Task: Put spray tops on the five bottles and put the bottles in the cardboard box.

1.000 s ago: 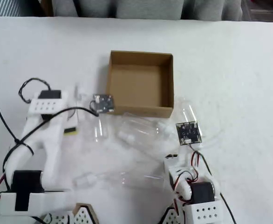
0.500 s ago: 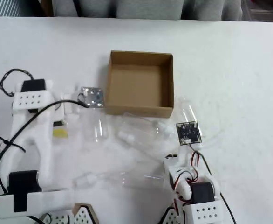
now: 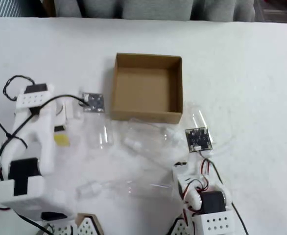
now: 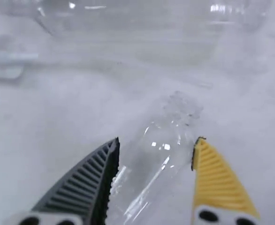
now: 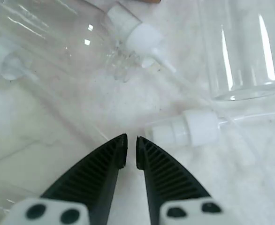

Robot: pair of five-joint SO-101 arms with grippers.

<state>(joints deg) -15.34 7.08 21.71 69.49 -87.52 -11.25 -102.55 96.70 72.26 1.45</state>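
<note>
- One cardboard box (image 3: 147, 116), open at the top, sits in the middle of the white surface (image 3: 241, 63).
- Two white arms stand at the near edge, the left arm (image 3: 33, 132) and the right arm (image 3: 202, 196).
- Clear bottles lie on the surface in front of the box, all outside it.
- Four bottles can be made out from above. One is near the left arm (image 3: 102, 135) and one is just in front of the box (image 3: 146, 134). One is by the box's right front corner (image 3: 198, 119), and a long bottle (image 3: 138, 187) lies nearer the arms. The clear plastic makes a surer count impossible.
- Two white spray tops show from above. One (image 3: 87, 188) is at the end of the long bottle, and one (image 3: 131, 143) is among the bottles in front of the box.
- The left end effector (image 4: 157, 140) has one grey finger and one yellow finger. They stand open on either side of an uncapped bottle (image 4: 147, 173), near the shoulder. Its threaded neck pokes out past the fingertips.
- Beyond that, in the left wrist view, one further bottle (image 4: 147, 18) lies crosswise, with one blurred white top (image 4: 6, 58) beside it.
- The right end effector (image 5: 131, 151) has two black fingers pressed almost together, with a slim gap between them. It grips nothing and hovers over the surface.
- Just beside its tips lies one loose spray top (image 5: 189, 127) with a thin tube.
- A second top lies loose beside the open neck of one uncapped bottle (image 5: 57, 33).
- One more bottle, the wide bottle (image 5: 240, 47), lies near these.
</note>
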